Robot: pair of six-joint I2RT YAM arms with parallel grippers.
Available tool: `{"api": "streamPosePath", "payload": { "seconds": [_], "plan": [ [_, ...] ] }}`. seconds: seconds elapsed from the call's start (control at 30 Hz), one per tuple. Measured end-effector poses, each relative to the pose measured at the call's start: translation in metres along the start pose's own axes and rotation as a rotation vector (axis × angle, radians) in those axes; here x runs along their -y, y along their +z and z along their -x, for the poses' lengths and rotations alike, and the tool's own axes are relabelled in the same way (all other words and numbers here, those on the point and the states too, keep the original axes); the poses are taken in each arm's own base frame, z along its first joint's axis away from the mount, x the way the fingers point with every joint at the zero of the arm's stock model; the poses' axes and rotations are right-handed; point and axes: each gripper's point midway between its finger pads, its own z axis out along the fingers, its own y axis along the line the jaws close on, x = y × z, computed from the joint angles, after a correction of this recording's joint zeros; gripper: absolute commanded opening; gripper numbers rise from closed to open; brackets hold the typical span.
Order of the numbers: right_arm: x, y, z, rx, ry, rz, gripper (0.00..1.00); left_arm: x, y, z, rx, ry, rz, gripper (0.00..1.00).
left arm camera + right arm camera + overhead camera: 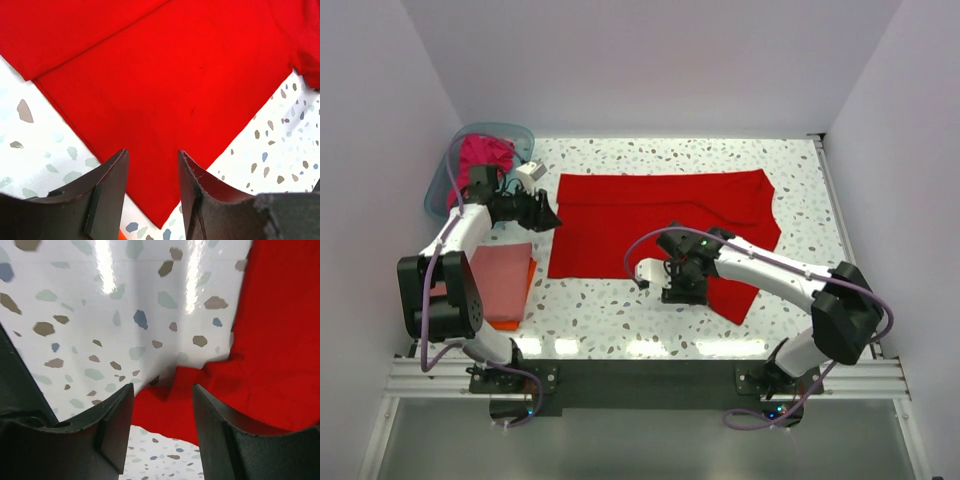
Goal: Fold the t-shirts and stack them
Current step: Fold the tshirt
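A bright red t-shirt lies spread on the speckled table, partly folded. It fills the left wrist view and shows in the right wrist view. My left gripper is open at the shirt's left edge, jaws either side of a corner. My right gripper is open over a rumpled bit of the shirt's front edge. A magenta-pink t-shirt lies in the teal tub. A salmon-pink folded t-shirt lies on an orange one at the left.
The translucent teal tub stands at the back left corner. White walls close in the table on three sides.
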Motion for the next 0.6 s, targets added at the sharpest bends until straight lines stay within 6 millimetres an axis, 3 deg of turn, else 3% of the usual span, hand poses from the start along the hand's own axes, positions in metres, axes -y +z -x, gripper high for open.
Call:
{"api": "streamPosePath", "payload": {
  "seconds": [0.23, 0.33, 0.43, 0.47, 0.53, 0.6],
  "plan": [
    [-0.005, 0.038, -0.036, -0.15, -0.027, 0.018, 0.54, 0.0, -0.002, -0.002, -0.006, -0.003, 0.004, 0.49],
    [-0.003, 0.048, -0.044, -0.179, -0.041, 0.0, 0.47, 0.0, -0.002, -0.003, -0.007, -0.005, 0.004, 0.49],
    [0.002, 0.054, -0.051, -0.205, -0.053, -0.032, 0.28, -0.001, -0.002, -0.004, -0.011, -0.004, 0.007, 0.49],
    [0.004, 0.054, -0.051, -0.207, -0.055, -0.042, 0.14, -0.001, -0.002, -0.004, -0.013, -0.004, 0.008, 0.49],
    [0.009, 0.055, -0.049, -0.201, -0.05, -0.069, 0.01, -0.001, -0.002, -0.005, -0.015, -0.002, 0.01, 0.49],
    [0.012, 0.055, -0.046, -0.188, -0.035, -0.084, 0.0, -0.002, -0.002, -0.005, -0.016, 0.0, 0.012, 0.49]
  ]
}}
